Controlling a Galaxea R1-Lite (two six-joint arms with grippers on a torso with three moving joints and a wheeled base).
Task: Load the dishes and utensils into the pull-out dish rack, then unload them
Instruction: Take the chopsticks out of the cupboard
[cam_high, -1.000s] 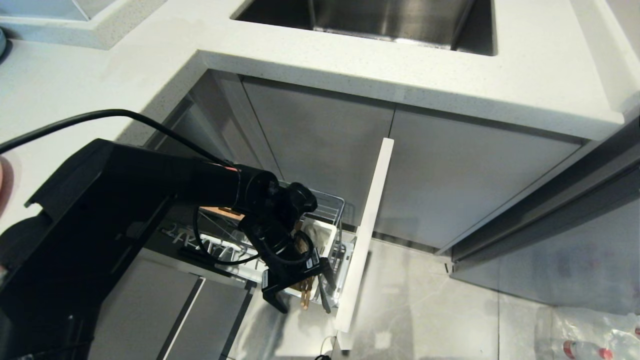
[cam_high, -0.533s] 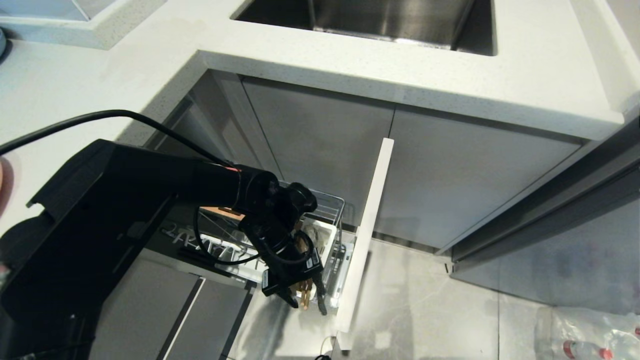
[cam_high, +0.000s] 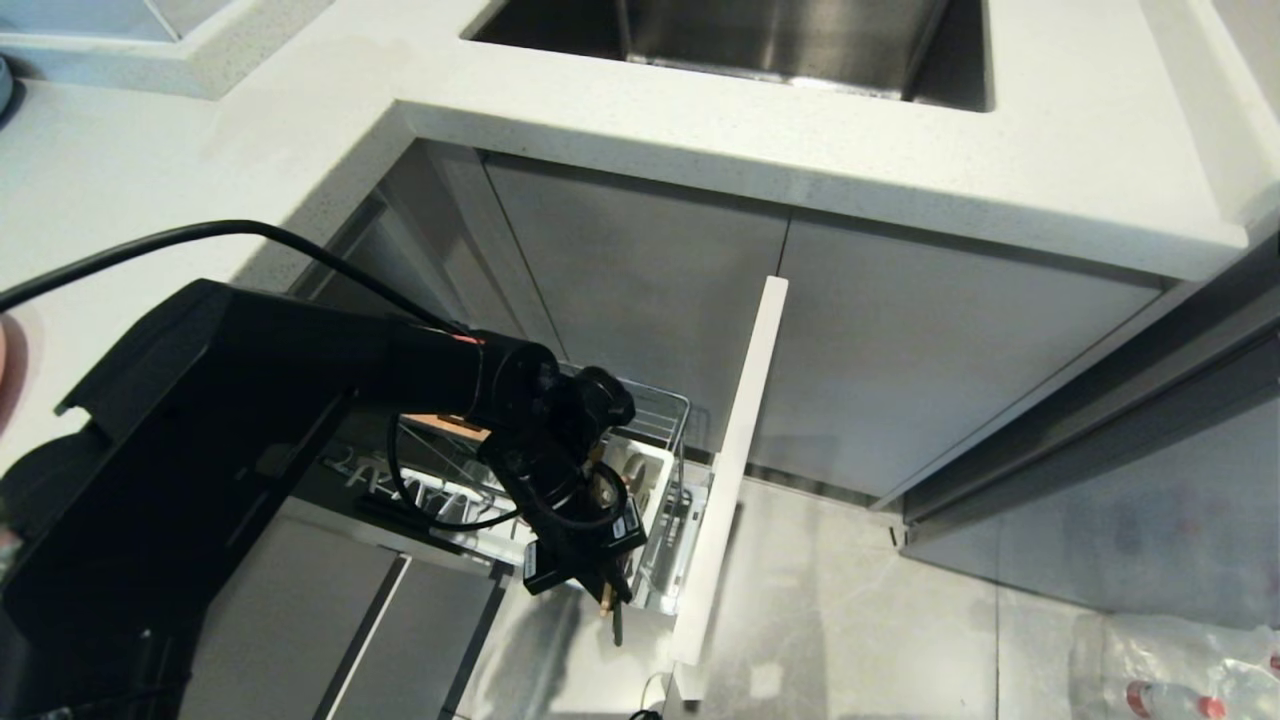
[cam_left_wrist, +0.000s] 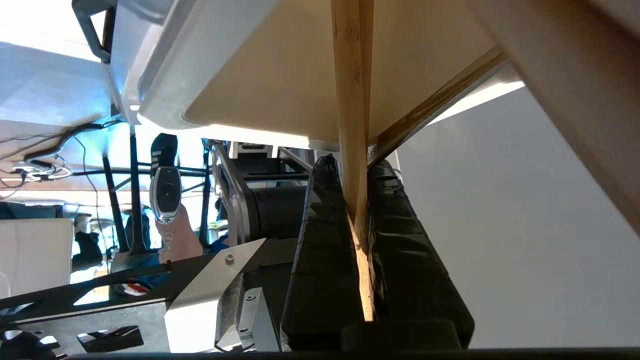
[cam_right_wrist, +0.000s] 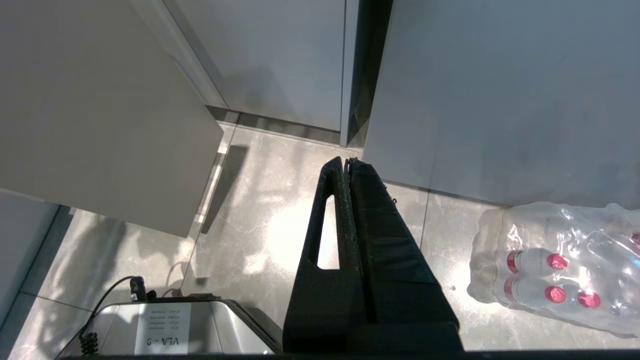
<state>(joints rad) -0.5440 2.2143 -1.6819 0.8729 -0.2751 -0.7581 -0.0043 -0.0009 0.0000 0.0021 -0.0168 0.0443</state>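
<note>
The pull-out dish rack (cam_high: 672, 408) stands drawn out below the counter, its white cutlery box (cam_high: 650, 462) behind the pale drawer front (cam_high: 738, 450). My left gripper (cam_high: 606, 592) hangs over the front of that box, shut on the wooden chopsticks (cam_high: 607, 600). In the left wrist view the chopsticks (cam_left_wrist: 350, 100) run from the box (cam_left_wrist: 165, 65) down between the black fingers (cam_left_wrist: 325, 240) of the left gripper (cam_left_wrist: 352, 167). A grey shape in the box may be the spoon. The dishes are out of view. My right gripper (cam_right_wrist: 348, 162) hangs shut and empty above the floor.
The white counter (cam_high: 800, 130) with a steel sink (cam_high: 760, 40) overhangs grey cabinet doors (cam_high: 640, 280). A wrapped pack of water bottles (cam_right_wrist: 560, 265) lies on the tiled floor. A person's leg shows behind the left gripper.
The left gripper's fingers have closed from wide open onto the chopsticks. The arm itself has stayed where it was.
</note>
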